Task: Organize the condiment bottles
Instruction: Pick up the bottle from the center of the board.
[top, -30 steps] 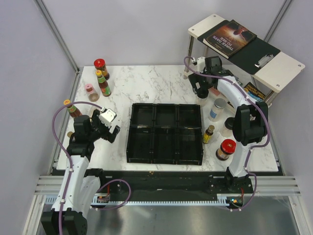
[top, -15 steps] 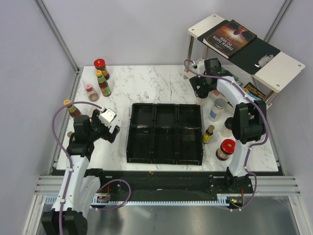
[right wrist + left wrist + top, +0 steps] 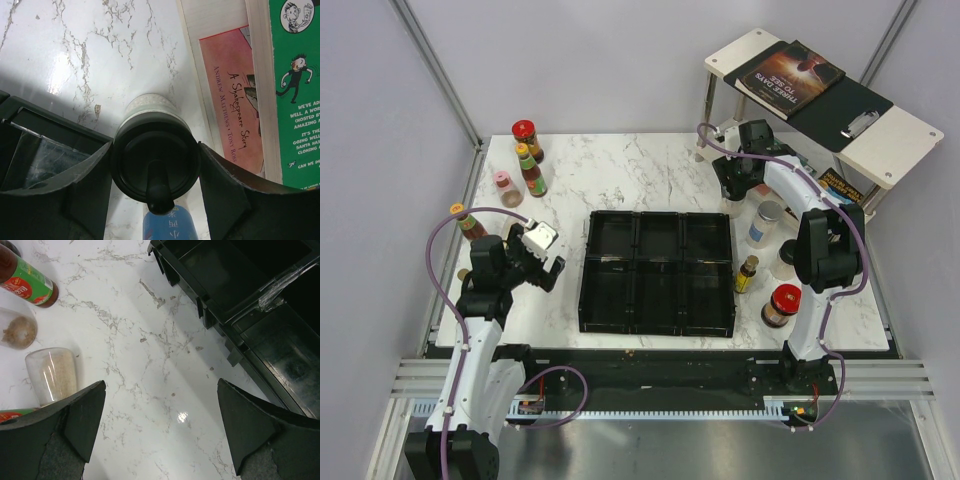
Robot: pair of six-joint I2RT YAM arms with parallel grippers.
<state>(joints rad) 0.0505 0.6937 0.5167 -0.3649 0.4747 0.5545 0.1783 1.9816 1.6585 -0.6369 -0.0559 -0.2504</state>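
You are looking down on a marble table [image 3: 650, 170] with a black compartmented tray [image 3: 584, 290] at its centre; no bottle is sitting in it yet. At 1 o'clock from the tray, your right gripper [image 3: 735, 188] is reaching down over a black-lidded jar [image 3: 155, 155]. In the wrist view its jaws are pressing both sides of the lid, clamped from above, likely so the jar can travel upright to a compartment.

The jar is standing on the marble just beside a pink book [image 3: 235, 100] reading "A Shakespeare Story, Andrew Matthews, Tony Ross" and near a green book [image 3: 295, 90] whose text is cut off. A blue label [image 3: 167, 222] with Chinese characters is showing at that view's bottom edge, too cropped to read.

At 9 o'clock, your left gripper [image 3: 160, 405] is hovering with jaws wide apart over bare marble, holding nothing, probably waiting near the sauce bottles [image 3: 531, 172] at 10 o'clock. On the shelf [image 3: 880, 150], a dark book [image 3: 790, 75] reads "Three Days to See".
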